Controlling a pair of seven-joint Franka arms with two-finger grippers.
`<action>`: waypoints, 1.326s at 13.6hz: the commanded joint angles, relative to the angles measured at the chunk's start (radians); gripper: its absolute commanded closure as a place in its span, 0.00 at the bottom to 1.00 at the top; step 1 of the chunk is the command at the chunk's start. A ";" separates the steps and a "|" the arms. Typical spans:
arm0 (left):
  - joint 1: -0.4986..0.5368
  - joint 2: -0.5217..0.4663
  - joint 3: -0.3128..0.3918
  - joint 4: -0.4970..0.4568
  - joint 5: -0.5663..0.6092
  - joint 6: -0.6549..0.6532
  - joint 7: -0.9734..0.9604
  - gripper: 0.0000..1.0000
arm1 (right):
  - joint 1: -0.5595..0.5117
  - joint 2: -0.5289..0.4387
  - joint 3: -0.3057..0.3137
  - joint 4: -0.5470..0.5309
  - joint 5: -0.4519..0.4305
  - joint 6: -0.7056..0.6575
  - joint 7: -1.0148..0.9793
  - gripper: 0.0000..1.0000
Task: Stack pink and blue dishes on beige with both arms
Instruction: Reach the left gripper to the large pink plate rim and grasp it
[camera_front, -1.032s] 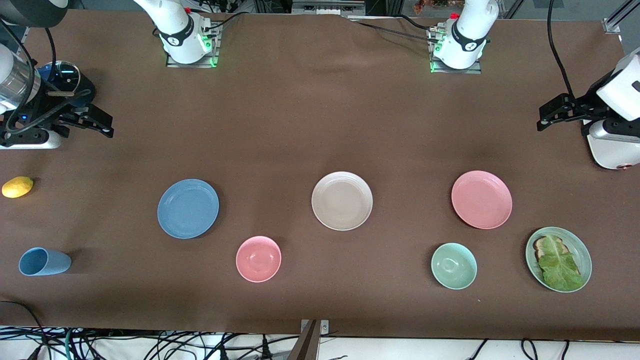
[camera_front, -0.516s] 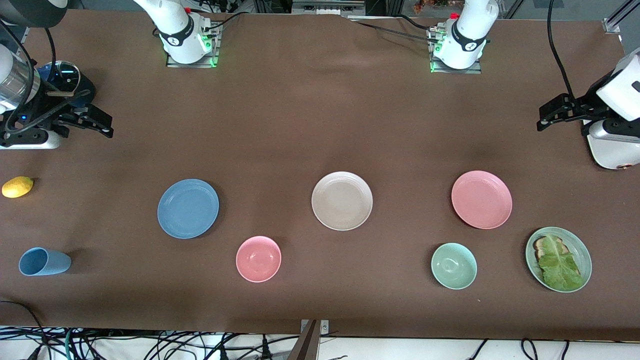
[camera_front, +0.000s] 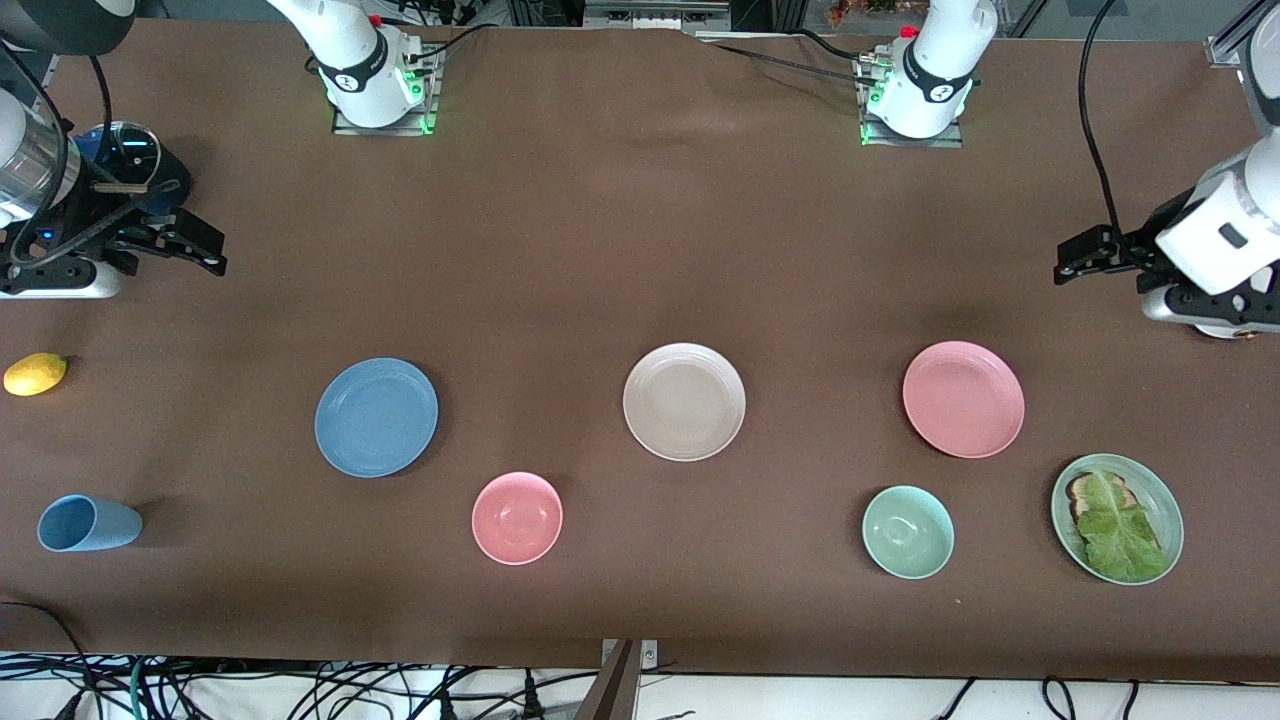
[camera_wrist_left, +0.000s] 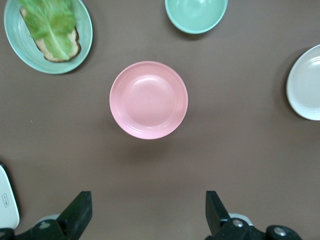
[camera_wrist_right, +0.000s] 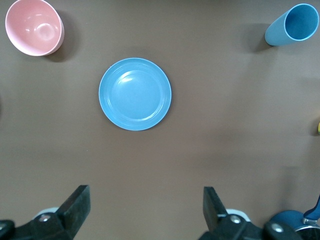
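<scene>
Nothing is stacked yet: this looks like the opening approach, with all three plates lying apart on the tabletop (camera_front: 640, 250).

The left pincer (camera_wrist_left: 145, 212) hangs in the air with its jaws wide and empty, over bare tabletop at the left arm's end. The pink plate (camera_front: 963, 399) lies ahead of and below it, squarely between the lines of its two fingers in the left wrist view, with a clear gap between plate and fingertips.

The right pincer (camera_wrist_right: 145, 210) is likewise wide and empty, up over the right arm's end of the tabletop. The blue plate (camera_front: 376, 417) lies ahead of and below it, a little off to one side of its centre line in the right wrist view.

The beige plate (camera_front: 684, 401) sits between the other two, well apart from both pincers.

The next move, as I judge it, calls for each pincer to go forward and down to its plate and take the shallow rim; a pink bowl (camera_front: 517, 518) and a green bowl (camera_front: 908, 532) lie near and should be left alone
</scene>
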 joint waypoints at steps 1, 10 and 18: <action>0.043 0.155 -0.001 0.103 0.004 -0.007 -0.008 0.00 | -0.004 0.009 0.000 0.020 0.011 -0.010 0.007 0.00; 0.125 0.404 -0.001 0.105 0.021 0.164 0.008 0.00 | -0.004 0.011 -0.001 0.020 0.013 -0.009 0.007 0.00; 0.168 0.361 -0.010 -0.325 0.018 0.734 0.133 0.00 | -0.004 0.009 -0.001 0.020 0.013 -0.006 0.011 0.00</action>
